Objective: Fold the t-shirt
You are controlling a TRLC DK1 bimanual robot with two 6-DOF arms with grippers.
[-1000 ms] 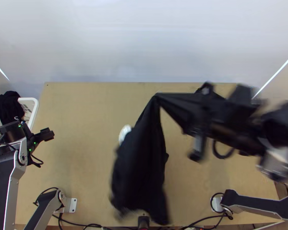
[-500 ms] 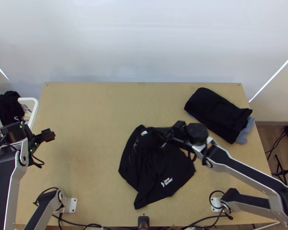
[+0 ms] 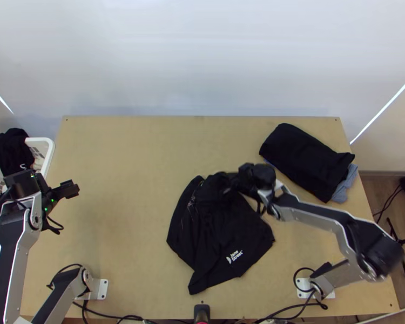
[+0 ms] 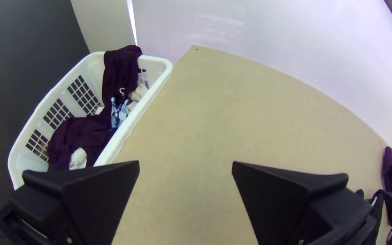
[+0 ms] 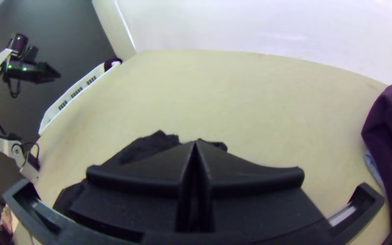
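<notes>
Black cloth t-shirt with white print (image 3: 224, 232) rumpled, mid near edge of light wooden counter (image 3: 121, 162); laid down, smoothing and folds apparently left; right black tool (image 5: 195, 143) narrow, seemingly pinching its far end; left black tool (image 4: 185, 165) wide, near left edge.

Same table (image 3: 121, 162) under overhead, wrist cameras

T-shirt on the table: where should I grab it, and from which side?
I'd pinch the pointed near corner of the black T-shirt, bringing the open left claw in from the left. That corner juts out flat onto bare table, so its edges should be easy to catch, while the rest lies rumpled and the right claw is at the far part.
</notes>
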